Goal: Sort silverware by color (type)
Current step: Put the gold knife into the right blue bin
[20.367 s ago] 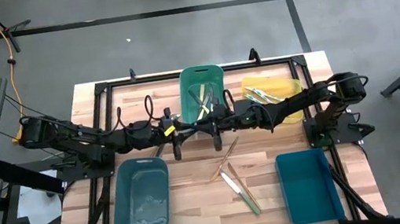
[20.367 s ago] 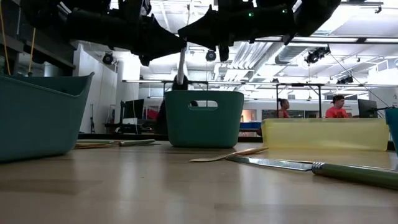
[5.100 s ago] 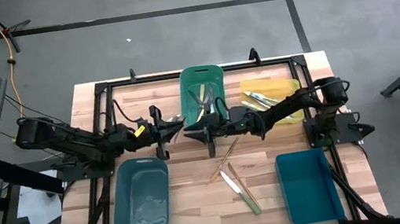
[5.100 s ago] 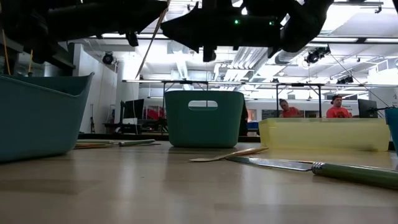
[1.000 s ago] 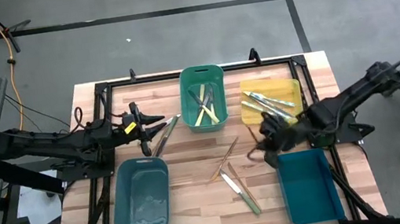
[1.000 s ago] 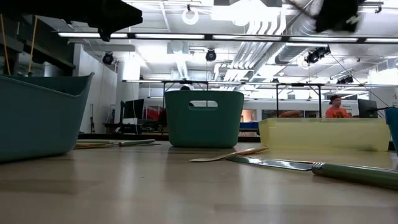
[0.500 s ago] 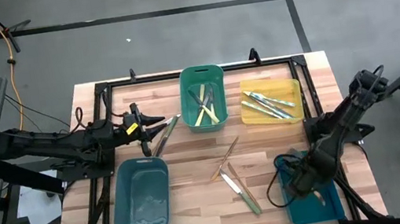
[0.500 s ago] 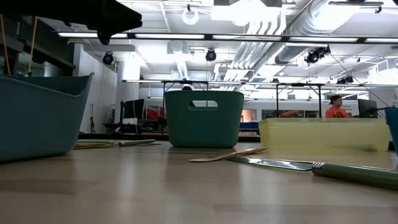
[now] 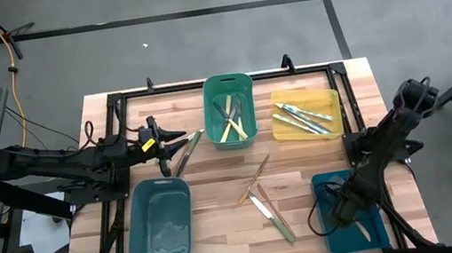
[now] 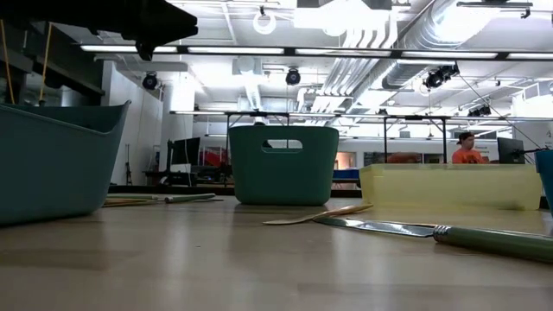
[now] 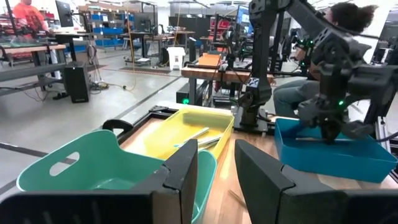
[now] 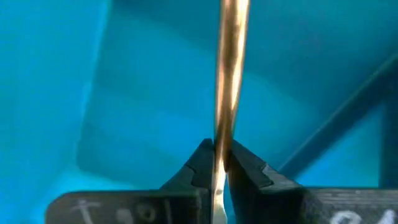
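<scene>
Brown-handled utensil (image 12: 227,74) is clenched in the right gripper (image 9: 343,214) jaws, its long axis running straight ahead from them, inside the blue bin (image 9: 328,182); release there is judged next.

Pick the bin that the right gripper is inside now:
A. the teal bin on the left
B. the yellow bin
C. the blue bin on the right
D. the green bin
C: the right gripper is down in the blue bin, fingers pinching a brown-handled utensil.
</scene>
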Robot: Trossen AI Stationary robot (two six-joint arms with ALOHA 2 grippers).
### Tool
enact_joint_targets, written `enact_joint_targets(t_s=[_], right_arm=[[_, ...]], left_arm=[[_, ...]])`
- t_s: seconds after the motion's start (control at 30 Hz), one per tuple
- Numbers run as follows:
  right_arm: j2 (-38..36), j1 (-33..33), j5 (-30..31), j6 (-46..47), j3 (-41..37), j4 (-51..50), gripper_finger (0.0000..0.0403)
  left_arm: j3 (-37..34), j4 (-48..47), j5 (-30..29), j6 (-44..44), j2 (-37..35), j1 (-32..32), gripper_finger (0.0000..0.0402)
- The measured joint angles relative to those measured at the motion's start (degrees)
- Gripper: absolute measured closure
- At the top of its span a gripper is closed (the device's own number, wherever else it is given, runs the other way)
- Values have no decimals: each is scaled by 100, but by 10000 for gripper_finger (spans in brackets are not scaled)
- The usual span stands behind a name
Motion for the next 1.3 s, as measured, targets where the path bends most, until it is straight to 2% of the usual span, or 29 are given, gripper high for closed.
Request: enact_joint_targets(t_s=[0.33,0.53,0.67,0.83,0.93,1.0,1.07,1.23,1.3], right_arm=[[0,-17,16,222,-717,779,383],[0,-17,67,213,-756,796,307],[0,-17,49,189,-756,797,273],[-6,-17,-661,-319,-541,638,259],[-136,-7,-889,-470,-50,31,260],[-265,49,-520,-616,378,-441,263],[-389,99,250,-814,781,-859,263],[-457,128,3602,-1316,1434,-1296,264],[-457,-4,4605,-1547,1479,-1227,264]], left_arm=[[0,-29,-2,-2,0,0,300],[2,-30,-2,-2,0,0,300],[2,-30,-4,-2,0,0,300],[2,-30,-7,-2,0,0,300],[0,-30,-20,0,0,0,300],[0,-30,-28,0,0,2,300],[0,-30,-28,0,0,4,300],[0,-25,-28,0,-1,4,300],[0,-25,-28,0,0,4,300]])
